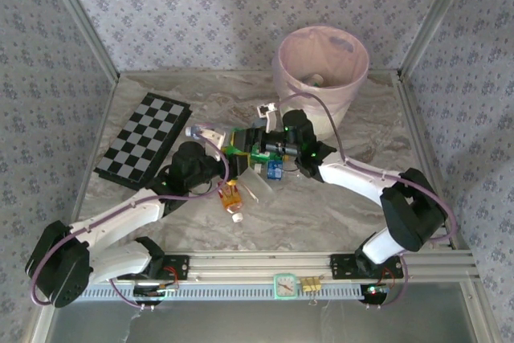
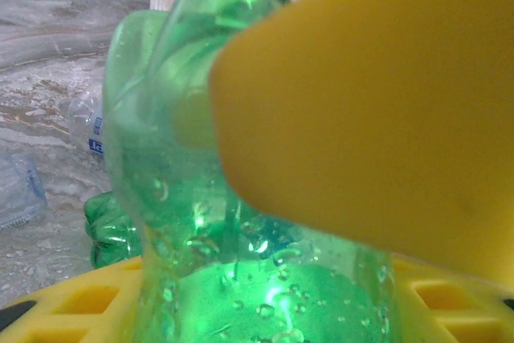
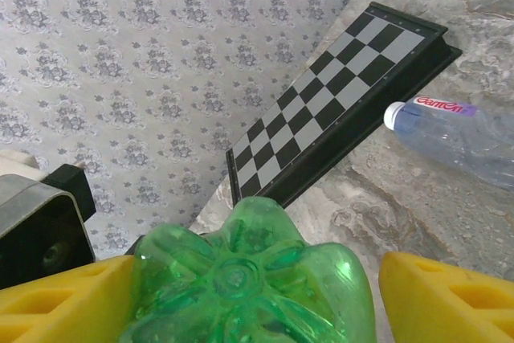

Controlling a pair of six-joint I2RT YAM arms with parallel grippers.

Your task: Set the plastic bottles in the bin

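While a green bottle [image 2: 161, 134] is clamped by the left gripper [image 1: 234, 149], outside the bin [image 1: 355, 86] but near it, a green bottle base [image 3: 241, 275] is flanked by the fingers of the right gripper [image 3: 255, 299]. Whether they press it cannot be told. An orange bottle [image 1: 233, 200] is laid on the table.

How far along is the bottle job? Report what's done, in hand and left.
Done: one bottle-like item lies in the bin. In hand: left gripper shut on a green bottle; right gripper straddles a green bottle base, grip unclear. Left: orange bottle and clear bottles on the table.
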